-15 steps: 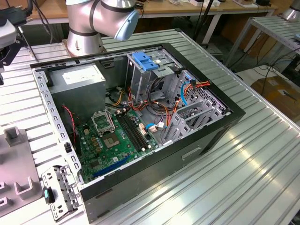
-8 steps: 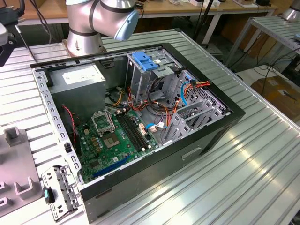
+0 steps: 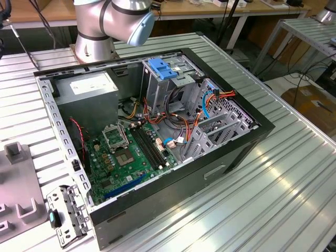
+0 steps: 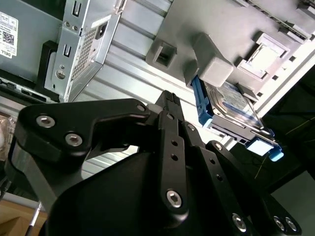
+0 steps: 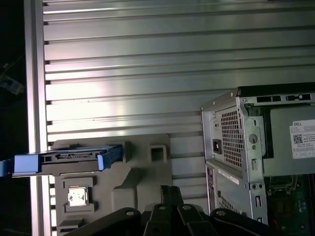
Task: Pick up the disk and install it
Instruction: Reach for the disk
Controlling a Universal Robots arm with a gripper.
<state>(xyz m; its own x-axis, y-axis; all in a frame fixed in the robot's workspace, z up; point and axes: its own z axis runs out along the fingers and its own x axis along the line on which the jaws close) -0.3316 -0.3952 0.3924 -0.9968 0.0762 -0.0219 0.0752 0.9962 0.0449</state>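
A lab: robot arm (image 3: 113,21), aluminium workbench (image 3: 286,178), opened computer case (image 3: 173,197).

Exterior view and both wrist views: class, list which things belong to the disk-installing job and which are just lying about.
Job: disk, grey holder carrying it, open computer case.
Lying about: square chip in the holder, metal bracket beside the case.

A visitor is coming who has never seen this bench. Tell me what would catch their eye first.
The open computer case on the ribbed metal table, its green motherboard bare, draws the eye first in the exterior view. Next comes the disk in its bright blue frame, standing on edge in a grey holder near the case, in the second wrist view.
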